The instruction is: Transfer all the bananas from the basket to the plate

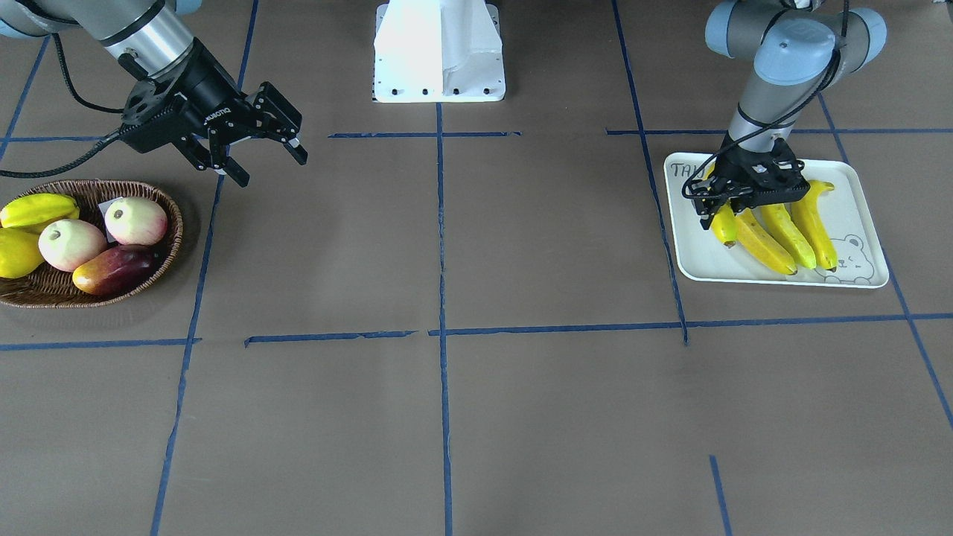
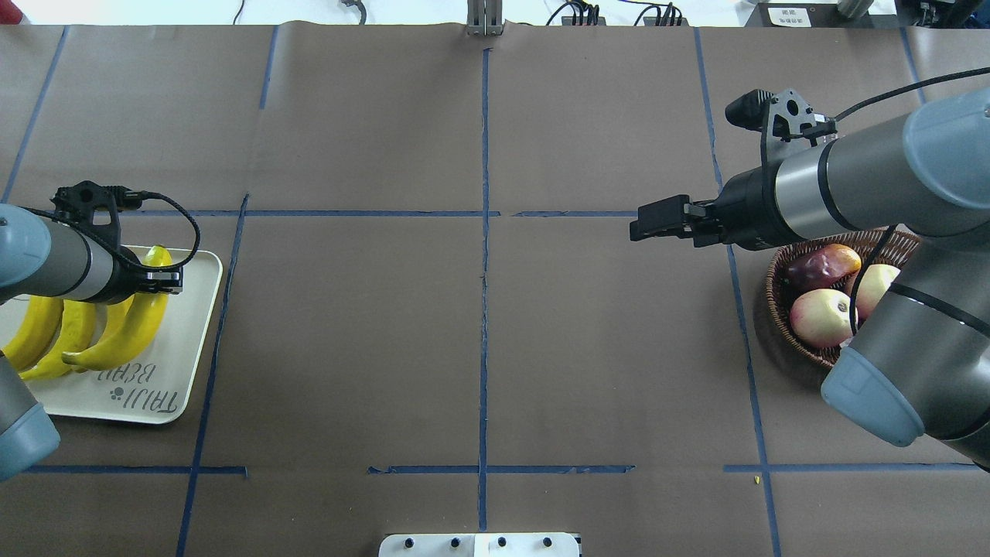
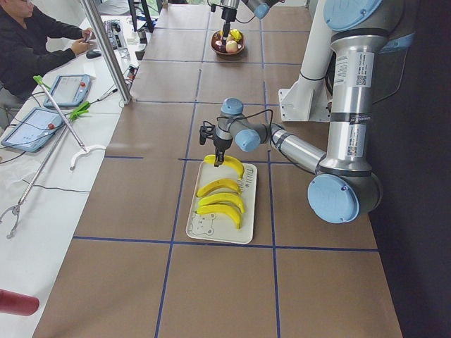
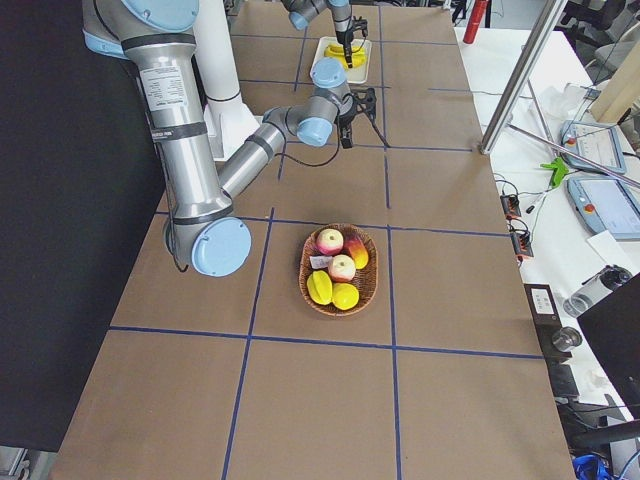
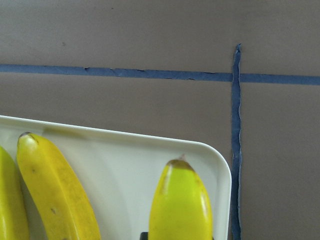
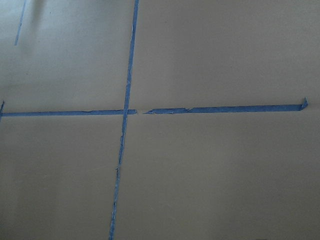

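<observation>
Four yellow bananas (image 1: pixel 793 234) lie side by side on the white plate (image 1: pixel 864 216) with the bear drawing. My left gripper (image 1: pixel 721 217) stands over the plate, shut on the outermost banana (image 1: pixel 726 227), which is low at the plate; that banana fills the bottom of the left wrist view (image 5: pixel 182 200). The plate also shows in the overhead view (image 2: pixel 193 325). The woven basket (image 1: pixel 167 246) holds no banana that I can see. My right gripper (image 1: pixel 272 167) is open and empty, above the table beside the basket.
The basket holds a starfruit (image 1: pixel 37 208), a lemon (image 1: pixel 15 253), two pink-white round fruits (image 1: pixel 71 244) and a mango (image 1: pixel 115 269). The white robot base (image 1: pixel 439 52) stands mid-table. An operator (image 3: pixel 35 35) sits beyond the far edge.
</observation>
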Action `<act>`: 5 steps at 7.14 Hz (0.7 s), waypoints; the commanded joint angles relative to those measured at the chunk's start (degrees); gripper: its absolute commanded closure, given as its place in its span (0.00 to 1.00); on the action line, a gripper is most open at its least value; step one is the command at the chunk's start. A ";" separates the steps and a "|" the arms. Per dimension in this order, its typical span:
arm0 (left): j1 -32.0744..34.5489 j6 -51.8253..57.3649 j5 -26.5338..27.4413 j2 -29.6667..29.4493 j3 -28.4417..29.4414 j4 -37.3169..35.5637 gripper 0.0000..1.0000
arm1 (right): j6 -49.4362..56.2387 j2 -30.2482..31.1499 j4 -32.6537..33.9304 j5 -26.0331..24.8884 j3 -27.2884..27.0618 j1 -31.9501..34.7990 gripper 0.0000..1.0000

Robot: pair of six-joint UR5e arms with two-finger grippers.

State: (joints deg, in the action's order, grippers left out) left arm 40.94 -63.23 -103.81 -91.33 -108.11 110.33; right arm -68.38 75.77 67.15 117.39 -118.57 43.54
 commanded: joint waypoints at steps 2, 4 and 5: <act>-1.47 -0.57 3.95 -1.39 3.26 0.85 0.01 | 0.09 -0.18 0.00 0.12 0.62 -0.04 0.00; -1.48 -0.66 3.88 -1.91 3.17 1.03 0.00 | 1.48 -0.09 2.35 0.73 0.53 2.40 0.00; -1.39 -0.40 3.35 -1.92 2.13 1.03 0.00 | 8.54 -0.88 10.47 1.34 -0.34 3.99 0.00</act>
State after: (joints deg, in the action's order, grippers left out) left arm 39.53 -63.77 -100.10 -93.11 -105.21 111.30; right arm -65.59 75.45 70.75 118.09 -118.21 45.57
